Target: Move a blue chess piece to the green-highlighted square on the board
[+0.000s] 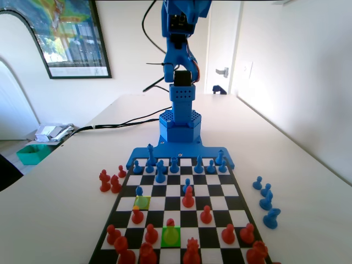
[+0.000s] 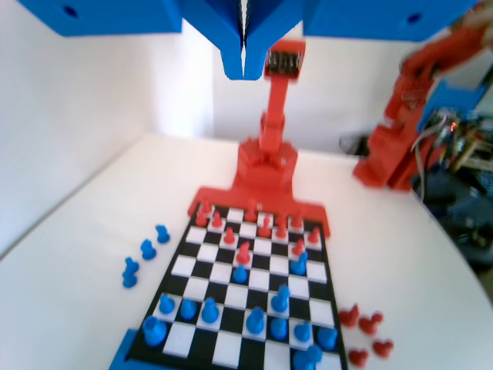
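On the green-highlighted square (image 1: 171,236), in the fixed view's second row from the near edge of the board (image 1: 234,181), a pawn tinted green by the highlight stood, its red head showing above the tint. Up and to the left of it, a blue chess piece (image 1: 139,191) stood at the far edge of the duller yellow-green square (image 1: 142,202), with a red pawn (image 1: 137,215) just in front of that square. Near the board's middle another blue pawn (image 1: 187,185) stood just behind a red piece (image 1: 188,197). The blue back ranks (image 1: 176,164) lined the far end by the arm's base (image 1: 180,126), and red pieces crowded the near rows. Off the board, four blue pieces (image 1: 265,201) lay on the counter (image 1: 297,165) at the right of the fixed view, and red pieces (image 1: 110,181) at the left. In the wrist view the claw (image 2: 244,58) hung high above the board with its jaws pressed together, gripping nothing. A framed poster (image 1: 69,36) hung on the wall; no writing on it could be read.
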`<action>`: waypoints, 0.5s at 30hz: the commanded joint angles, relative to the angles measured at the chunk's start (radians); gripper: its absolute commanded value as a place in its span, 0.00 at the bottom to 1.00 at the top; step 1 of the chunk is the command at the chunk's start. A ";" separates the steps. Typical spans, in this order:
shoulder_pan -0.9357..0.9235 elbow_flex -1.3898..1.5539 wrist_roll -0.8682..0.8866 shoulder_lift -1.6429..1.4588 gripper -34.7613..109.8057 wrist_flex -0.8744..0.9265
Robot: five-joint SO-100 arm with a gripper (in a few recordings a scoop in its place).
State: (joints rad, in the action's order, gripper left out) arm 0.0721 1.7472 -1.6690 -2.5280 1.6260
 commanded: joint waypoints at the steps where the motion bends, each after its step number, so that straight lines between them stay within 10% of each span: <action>1: -0.015 -0.055 -0.006 0.135 0.25 -0.060; 15: -0.075 -0.029 0.021 0.488 0.25 -0.178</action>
State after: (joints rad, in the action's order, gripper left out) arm -0.0031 1.7411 -1.6444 -2.0877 1.4573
